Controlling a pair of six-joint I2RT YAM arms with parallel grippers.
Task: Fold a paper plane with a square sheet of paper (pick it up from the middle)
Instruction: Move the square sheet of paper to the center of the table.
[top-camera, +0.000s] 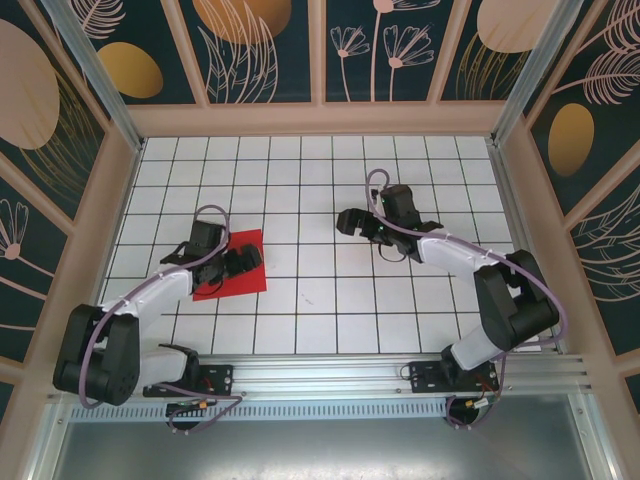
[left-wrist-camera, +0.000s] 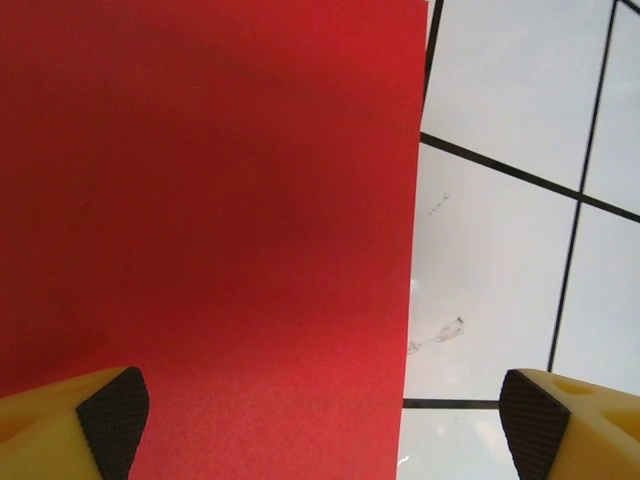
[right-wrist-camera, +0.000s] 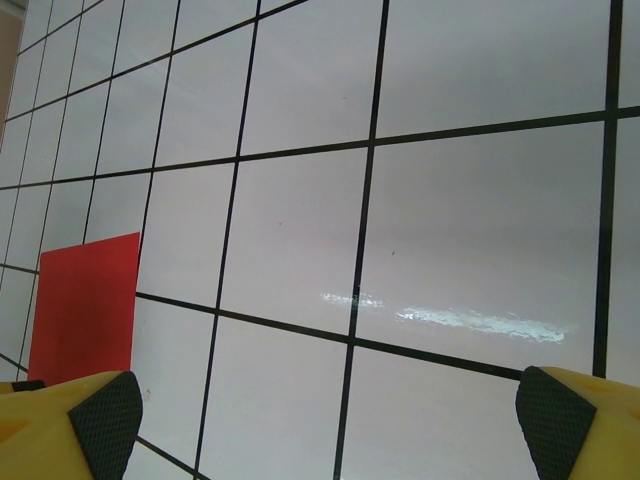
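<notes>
The left gripper (top-camera: 244, 261) hangs low with its jaws spread wide and nothing between them. In the left wrist view (left-wrist-camera: 325, 430) one black pad (left-wrist-camera: 112, 418) sits over the thin, bright red square sheet of paper (left-wrist-camera: 210, 200) and the other lies past the sheet's straight edge, over the white tiled table (left-wrist-camera: 500, 260). The sheet (top-camera: 240, 285) lies flat on the table's left side. The right gripper (top-camera: 352, 222), equally wide and holding nothing, hovers over bare tiles near the centre, well apart from the sheet (right-wrist-camera: 85, 310).
</notes>
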